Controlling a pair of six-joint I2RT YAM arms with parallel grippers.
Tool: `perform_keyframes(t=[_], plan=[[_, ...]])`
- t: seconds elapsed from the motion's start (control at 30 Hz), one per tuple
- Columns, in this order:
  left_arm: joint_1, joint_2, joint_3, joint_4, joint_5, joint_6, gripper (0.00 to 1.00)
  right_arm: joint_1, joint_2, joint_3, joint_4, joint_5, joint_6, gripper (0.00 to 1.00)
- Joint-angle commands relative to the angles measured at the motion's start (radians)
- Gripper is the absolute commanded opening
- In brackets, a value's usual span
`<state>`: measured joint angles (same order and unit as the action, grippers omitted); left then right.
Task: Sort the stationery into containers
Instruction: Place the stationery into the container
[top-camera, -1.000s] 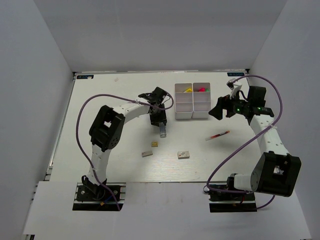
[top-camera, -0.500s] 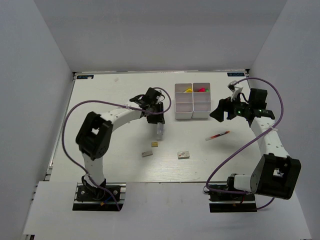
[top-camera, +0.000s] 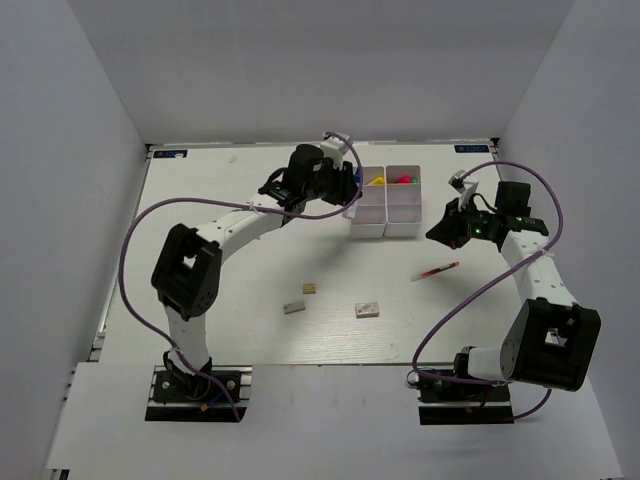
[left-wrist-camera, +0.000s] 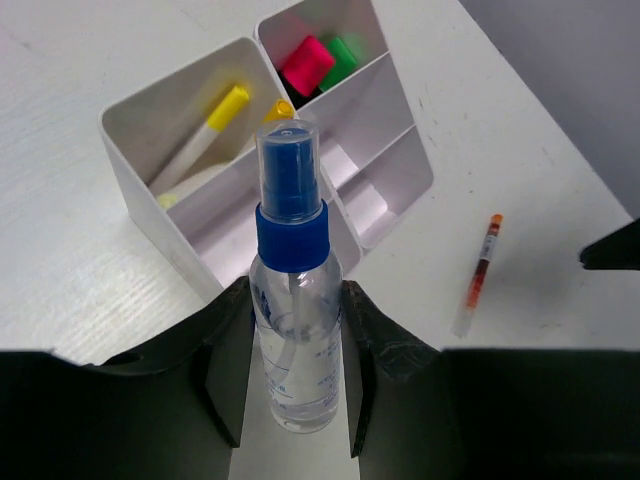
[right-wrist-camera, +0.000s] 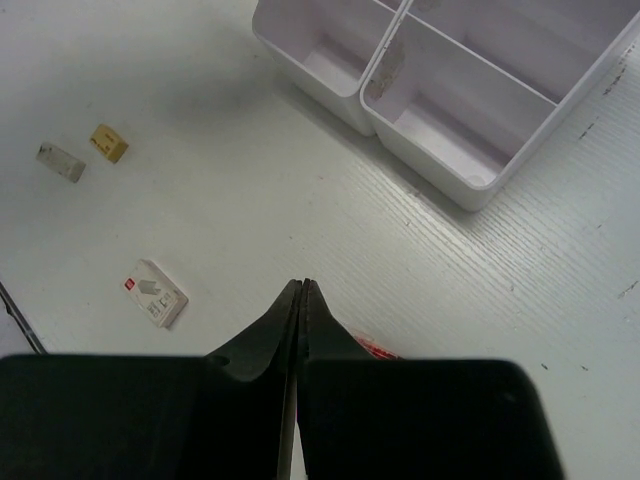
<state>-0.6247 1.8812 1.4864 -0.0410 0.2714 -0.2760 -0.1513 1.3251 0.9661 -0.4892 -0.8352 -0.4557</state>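
Your left gripper (left-wrist-camera: 297, 345) moves from frame centre up to left edge of tray (left-wrist-camera: 175, 225), upper centre of top view; jaws clamp blue-capped clear bottle (left-wrist-camera: 293, 250). Your right gripper (right-wrist-camera: 301, 297), right of tray, goes from wide to jaws pressed together, holding nothing. Thin red pen (top-camera: 436, 269) lies on table, right of centre.

Clear bottle (left-wrist-camera: 297, 340), blue cap and collar. White tray (left-wrist-camera: 180, 235). White marker (left-wrist-camera: 205, 135), yellow cap. Pink highlighter (left-wrist-camera: 308, 62), green highlighter (left-wrist-camera: 343, 58). Thin red pen (left-wrist-camera: 480, 270), orange tip. Tan eraser (right-wrist-camera: 108, 143), grey eraser (right-wrist-camera: 60, 162), white eraser (right-wrist-camera: 155, 292) with red print. White table (right-wrist-camera: 220, 210). Purple cables (top-camera: 128, 262).
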Motion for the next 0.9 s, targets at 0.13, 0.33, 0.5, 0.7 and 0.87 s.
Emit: perform_keyframes(t=[0.13, 0.33, 0.5, 0.7, 0.87], plan=[[0.006, 0.056, 0.1, 0.194, 0.054, 0.139, 0.07, -0.01, -0.001, -0.006, -0.025, -0.041, -0.04, 0.0], [0.006, 0.111, 0.17, 0.216, 0.077, 0.13, 0.08, -0.007, 0.005, -0.02, -0.025, -0.047, -0.046, 0.0], [0.006, 0.15, 0.179, 0.3, 0.062, 0.121, 0.15, -0.008, 0.016, -0.017, -0.034, -0.054, -0.052, 0.0], [-0.003, 0.21, 0.21, 0.286, 0.006, 0.139, 0.3, -0.011, 0.026, -0.004, -0.045, -0.061, -0.061, 0.06], [-0.003, 0.243, 0.232, 0.286, -0.017, 0.139, 0.4, -0.011, 0.031, -0.007, -0.052, -0.071, -0.06, 0.08]])
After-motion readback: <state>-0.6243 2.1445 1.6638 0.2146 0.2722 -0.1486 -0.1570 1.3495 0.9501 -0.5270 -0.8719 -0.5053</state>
